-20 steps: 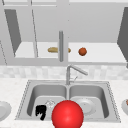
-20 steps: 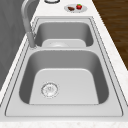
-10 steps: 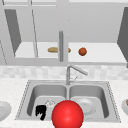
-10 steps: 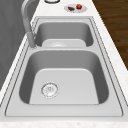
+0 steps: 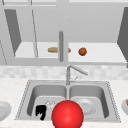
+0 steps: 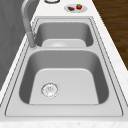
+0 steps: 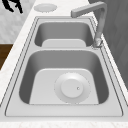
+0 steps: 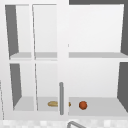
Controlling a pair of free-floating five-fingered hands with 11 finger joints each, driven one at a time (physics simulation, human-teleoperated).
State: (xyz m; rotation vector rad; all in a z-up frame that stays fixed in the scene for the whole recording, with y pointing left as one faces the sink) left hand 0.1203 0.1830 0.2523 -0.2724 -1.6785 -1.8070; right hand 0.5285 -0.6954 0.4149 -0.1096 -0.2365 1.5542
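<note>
Plate [image 7: 72,88] in right basin [image 7: 32,82]; faucet [image 5: 72,71] behind.

We see the left basin [image 6: 67,82] bare and open from above; the tap [image 5: 72,71] arches over the divider, and a plate [image 7: 72,88] covers the right basin's floor.

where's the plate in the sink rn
The plate lies flat on the floor of the sink's right basin, right of the faucet in the front view.

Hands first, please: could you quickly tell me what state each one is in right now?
Left hand: in the air short of the counter's front edge, holding nothing; open or shut cannot be told.
Right hand: cannot be told.
</note>
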